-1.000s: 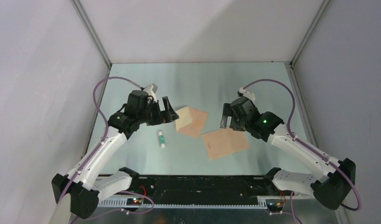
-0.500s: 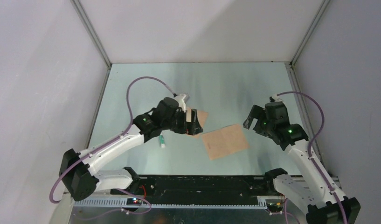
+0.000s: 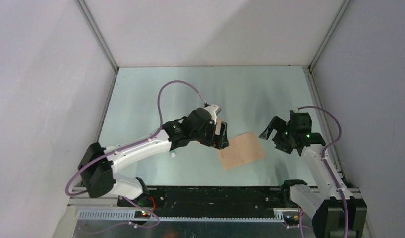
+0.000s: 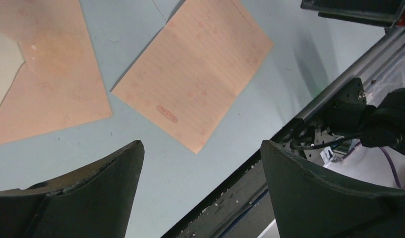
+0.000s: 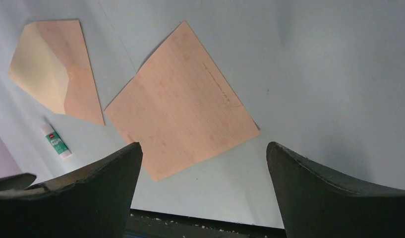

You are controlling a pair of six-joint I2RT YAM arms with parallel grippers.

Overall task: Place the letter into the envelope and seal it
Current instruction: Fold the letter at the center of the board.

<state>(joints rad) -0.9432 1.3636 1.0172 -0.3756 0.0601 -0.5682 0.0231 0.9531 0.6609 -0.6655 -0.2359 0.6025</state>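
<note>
- Saw the pale green surface (image 3: 155,94) under everything.
- Found the left end effector (image 3: 221,137) spread wide, holding nothing, up over the middle.
- Found the right end effector (image 3: 269,131) spread wide too, empty, off to the right.
- Saw the letter (image 3: 241,150) lying flat between them.
- Saw the envelope (image 4: 46,84) flat just beside the letter, cream inside showing.
- Spotted a small glue stick (image 5: 55,141) near the envelope.
</note>
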